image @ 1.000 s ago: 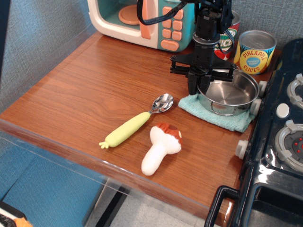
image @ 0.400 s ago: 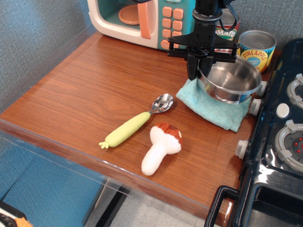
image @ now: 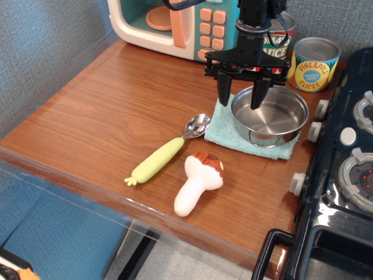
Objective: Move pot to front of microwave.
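Straddling the pot's [image: 270,116] left rim, the jaws [image: 240,96] stand fairly wide, one finger outside the wall and one inside the bowl; whether they pinch the rim cannot be told. The pot rests on a teal cloth [image: 224,128] at the table's [image: 105,111] right, near the stove [image: 344,175], the microwave [image: 180,26] far left of it. A firm rim pinch looks necessary first, then a level lift clear of the cloth, spoon [image: 169,150] and mushroom [image: 198,182], setting down on bare wood before the microwave door.

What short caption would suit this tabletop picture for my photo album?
A robot's claw straddles the rim of a steel pot on a teal cloth, near a toy microwave.
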Action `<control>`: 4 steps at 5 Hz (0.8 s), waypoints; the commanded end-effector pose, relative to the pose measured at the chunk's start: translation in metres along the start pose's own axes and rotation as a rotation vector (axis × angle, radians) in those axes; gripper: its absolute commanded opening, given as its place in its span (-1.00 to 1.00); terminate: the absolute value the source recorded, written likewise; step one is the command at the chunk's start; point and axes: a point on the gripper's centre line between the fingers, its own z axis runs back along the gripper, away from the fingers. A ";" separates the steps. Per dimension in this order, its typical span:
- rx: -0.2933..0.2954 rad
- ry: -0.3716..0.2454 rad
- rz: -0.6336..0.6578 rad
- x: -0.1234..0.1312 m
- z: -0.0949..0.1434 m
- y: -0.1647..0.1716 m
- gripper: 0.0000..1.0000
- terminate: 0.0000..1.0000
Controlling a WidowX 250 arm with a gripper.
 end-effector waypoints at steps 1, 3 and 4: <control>0.018 -0.028 -0.004 0.005 0.007 0.003 1.00 -1.00; 0.014 -0.026 -0.009 0.004 0.002 0.003 -1.00 -1.00; 0.022 -0.025 -0.007 0.003 0.000 0.002 -1.00 -1.00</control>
